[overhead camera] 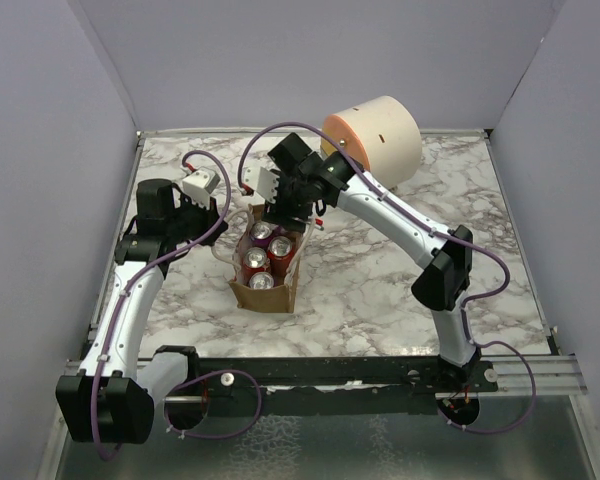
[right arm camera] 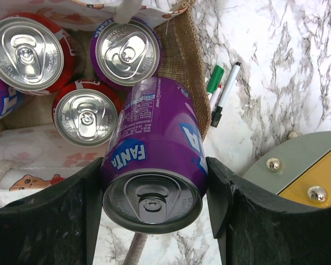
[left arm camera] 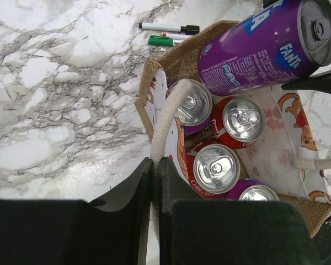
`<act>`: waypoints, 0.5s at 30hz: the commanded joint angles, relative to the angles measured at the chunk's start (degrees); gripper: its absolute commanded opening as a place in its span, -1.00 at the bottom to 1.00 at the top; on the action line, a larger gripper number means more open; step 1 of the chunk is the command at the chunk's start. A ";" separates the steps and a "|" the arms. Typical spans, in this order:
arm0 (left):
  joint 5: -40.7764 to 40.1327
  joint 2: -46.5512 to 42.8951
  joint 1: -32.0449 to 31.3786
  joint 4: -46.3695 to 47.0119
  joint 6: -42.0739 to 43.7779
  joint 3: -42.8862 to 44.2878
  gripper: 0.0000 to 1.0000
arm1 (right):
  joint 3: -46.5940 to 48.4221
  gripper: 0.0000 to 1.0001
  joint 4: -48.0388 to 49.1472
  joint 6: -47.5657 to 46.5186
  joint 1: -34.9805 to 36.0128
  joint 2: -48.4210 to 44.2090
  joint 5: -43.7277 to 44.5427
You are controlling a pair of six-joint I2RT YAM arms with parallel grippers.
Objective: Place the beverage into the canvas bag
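- Right gripper [right arm camera: 154, 185]: clamped on the purple Fanta can [right arm camera: 154, 138], one black finger [right arm camera: 91, 193] pressed to each side of it near the lid end.
- Purple Fanta can [left arm camera: 254, 49]: tilted well off upright, lid end up towards the right wrist, base end down over the mouth of the canvas bag [overhead camera: 265, 285]; not yet down among the other cans. Cannot tell whether its base touches anything beneath.
- Left gripper [left arm camera: 155, 163]: clenched tight on the white rope handle [left arm camera: 165, 124] at the bag's near-left rim, the loop curving loosely out from the bag.
- Canvas bag [left arm camera: 179, 63]: upright on the marble table [overhead camera: 380, 270], just ahead of the left arm, mouth open, burlap outside, printed lining with orange cats inside.
- Inside the bag, standing lids up: a purple can [left arm camera: 190, 102], a red can [left arm camera: 243, 118], a red Coca-Cola can [left arm camera: 216, 165] and a second purple can [left arm camera: 257, 194], packed touching one another.
- Second rope handle [left arm camera: 320, 163]: lying across the lining on the opposite side.
- On the table just beyond the bag's far wall: a green marker [right arm camera: 215, 79] and a white marker with a black cap [right arm camera: 226, 94], side by side.
- Cream-and-orange drum [overhead camera: 380, 135]: on its side at the far edge, well apart from the bag.
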 commanded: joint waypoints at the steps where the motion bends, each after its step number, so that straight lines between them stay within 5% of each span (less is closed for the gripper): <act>1: -0.51 -1.41 0.44 0.46 -0.46 -0.83 -1.00 | 3.41 -0.49 2.29 4.46 -0.45 2.74 6.08; 15: -0.03 -1.49 0.43 0.15 -0.62 -0.71 -1.00 | 1.92 -0.40 2.45 16.09 -0.45 0.64 11.87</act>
